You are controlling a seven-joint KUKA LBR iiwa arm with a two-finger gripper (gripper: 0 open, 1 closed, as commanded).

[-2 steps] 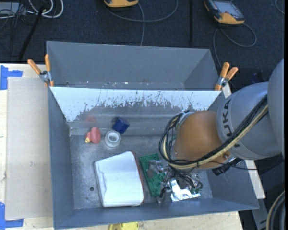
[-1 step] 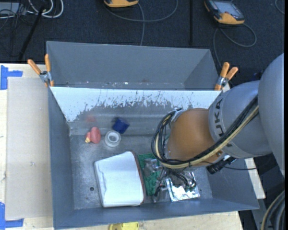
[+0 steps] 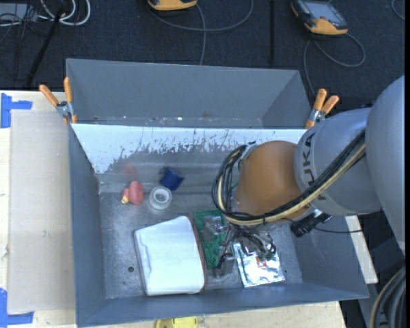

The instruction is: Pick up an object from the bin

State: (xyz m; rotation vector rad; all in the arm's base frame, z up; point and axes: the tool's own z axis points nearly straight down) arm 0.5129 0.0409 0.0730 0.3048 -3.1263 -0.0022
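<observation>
The arm (image 3: 359, 159), cut off at the right edge, reaches into the bin (image 3: 85, 238). Its orange cover (image 3: 270, 176) and cable loops (image 3: 225, 183) mask most of the tool (image 3: 238, 248). A green flat item (image 3: 206, 220) and a silvery foil packet (image 3: 263, 272) lie partly hidden beneath it. The packet's markings are too small to make out.

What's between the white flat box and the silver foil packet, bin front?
Camera view: a green flat card lies beside the white flat box, then comes the pincer, just short of the silver foil packet.
</observation>
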